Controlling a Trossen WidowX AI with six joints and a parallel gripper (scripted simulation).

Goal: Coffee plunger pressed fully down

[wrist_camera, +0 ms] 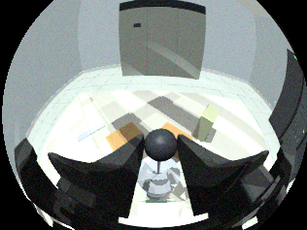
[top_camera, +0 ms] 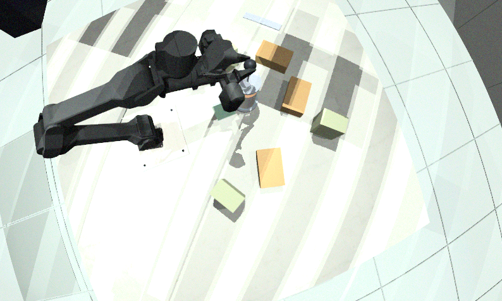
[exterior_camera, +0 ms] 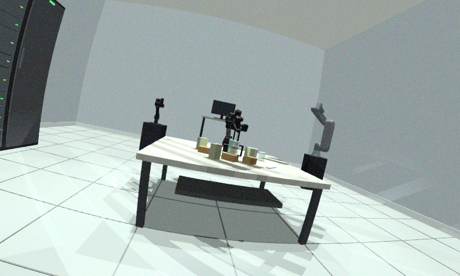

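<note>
A glass coffee press (top_camera: 250, 96) (exterior_camera: 234, 147) (wrist_camera: 157, 177) stands upright on the table (top_camera: 133, 232) (exterior_camera: 176, 156), with a brown band low on its body. Its black round plunger knob (top_camera: 250, 64) (wrist_camera: 160, 145) sits raised above the glass. My gripper (top_camera: 247, 66) (wrist_camera: 160, 138) is shut on the knob, one dark finger on each side of it, as the wrist view shows clearly. The arm reaches in from the left in the top view.
Orange blocks (top_camera: 274, 55) (top_camera: 296, 95) (top_camera: 270, 167) and pale green blocks (top_camera: 329, 122) (top_camera: 227, 195) lie around the press. A dark green block (top_camera: 219, 111) sits right beside its base. A thin grey strip (top_camera: 262, 21) lies at the far edge.
</note>
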